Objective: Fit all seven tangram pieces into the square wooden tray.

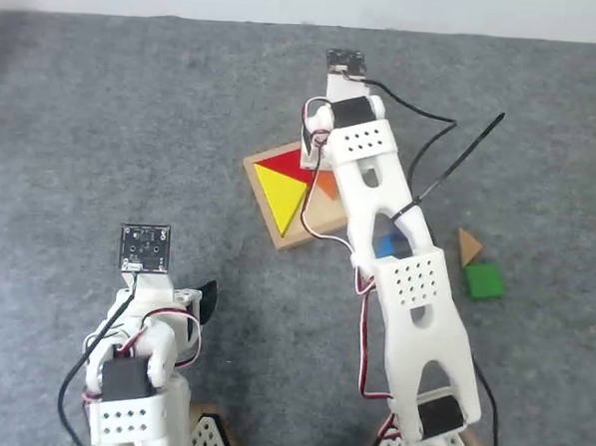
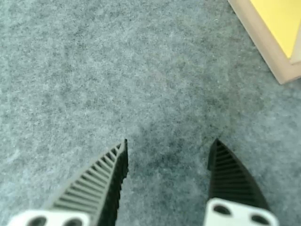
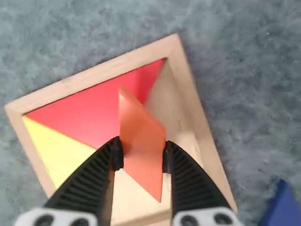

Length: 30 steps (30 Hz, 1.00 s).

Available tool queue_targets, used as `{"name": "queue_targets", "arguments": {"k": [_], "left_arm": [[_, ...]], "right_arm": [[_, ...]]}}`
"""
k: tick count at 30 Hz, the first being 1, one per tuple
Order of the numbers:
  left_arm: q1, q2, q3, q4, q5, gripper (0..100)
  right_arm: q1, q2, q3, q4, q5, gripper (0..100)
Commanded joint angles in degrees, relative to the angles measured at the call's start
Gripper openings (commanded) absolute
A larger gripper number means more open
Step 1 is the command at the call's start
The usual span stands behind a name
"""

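Note:
The square wooden tray [image 1: 262, 195] lies on the grey carpet with a red triangle [image 1: 286, 163] and a yellow triangle [image 1: 279, 196] in it. My right gripper [image 3: 141, 150] is shut on an orange parallelogram [image 3: 140, 136] and holds it tilted on edge over the tray's bare wooden part [image 3: 164, 101], beside the red triangle [image 3: 89, 113]. That arm's gripper [image 1: 316, 156] hangs over the tray's far side. My left gripper [image 2: 167, 155] stands open over bare carpet, a little short of the tray's corner [image 2: 265, 52]. It sits at the lower left [image 1: 196, 304].
A blue piece [image 1: 386, 246] lies partly under the right arm, next to the tray. Further right on the carpet are a brown triangle [image 1: 468, 245] and a green square [image 1: 484, 282]. The blue piece's corner [image 3: 282, 207] pokes in beyond the tray rim.

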State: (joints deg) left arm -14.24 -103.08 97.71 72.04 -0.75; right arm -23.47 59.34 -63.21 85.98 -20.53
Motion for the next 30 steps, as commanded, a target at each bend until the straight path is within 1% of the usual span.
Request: {"name": "queue_targets", "arguments": {"k": [1,4,5,6,7,11,12,14,17,19,21,25,26,27,28,30], "left_arm": [[0.0,-1.2,-1.3,0.3,0.4,27],[0.0,-1.2,-1.3,0.3,0.4,27],[0.0,-1.2,-1.3,0.3,0.4,27],[0.0,-1.2,-1.3,0.3,0.4,27],[0.0,-1.2,-1.3,0.3,0.4,27],[0.0,-1.2,-1.3,0.3,0.4,27],[0.0,-1.2,-1.3,0.3,0.4,27],[0.0,-1.2,-1.3,0.3,0.4,27],[0.0,-1.2,-1.3,0.3,0.4,27],[0.0,-1.2,-1.3,0.3,0.4,27],[0.0,-1.2,-1.3,0.3,0.4,27],[0.0,-1.2,-1.3,0.3,0.4,27],[0.0,-1.2,-1.3,0.3,0.4,27],[0.0,-1.2,-1.3,0.3,0.4,27],[0.0,-1.2,-1.3,0.3,0.4,27],[0.0,-1.2,-1.3,0.3,0.4,27]], "right_arm": [[1.3,-0.3,-0.8,0.3,-1.2,0.6],[1.1,0.9,-0.9,0.0,-0.3,0.6],[0.8,0.9,-1.0,0.0,1.9,0.6],[0.2,0.7,-1.2,0.1,5.7,0.6],[-0.5,0.4,-2.3,0.7,10.8,0.6],[-4.2,-0.7,-8.2,7.5,38.0,0.7],[-4.5,-0.7,-9.7,9.5,43.1,0.7],[-4.6,-0.6,-12.3,11.4,50.9,0.7],[-4.1,-0.6,-14.6,11.4,62.3,0.7],[-3.8,-0.6,-15.2,10.0,72.0,0.7],[-3.6,-0.6,-15.2,7.4,82.7,0.7],[-2.9,-0.5,-14.7,5.6,107.6,0.8],[-2.8,-0.2,-14.7,5.2,112.9,0.9],[-2.5,0.3,-15.0,5.0,116.7,0.9],[-2.1,0.9,-15.1,4.6,118.5,0.9],[-1.9,2.0,-15.1,4.2,119.5,0.9]]}}
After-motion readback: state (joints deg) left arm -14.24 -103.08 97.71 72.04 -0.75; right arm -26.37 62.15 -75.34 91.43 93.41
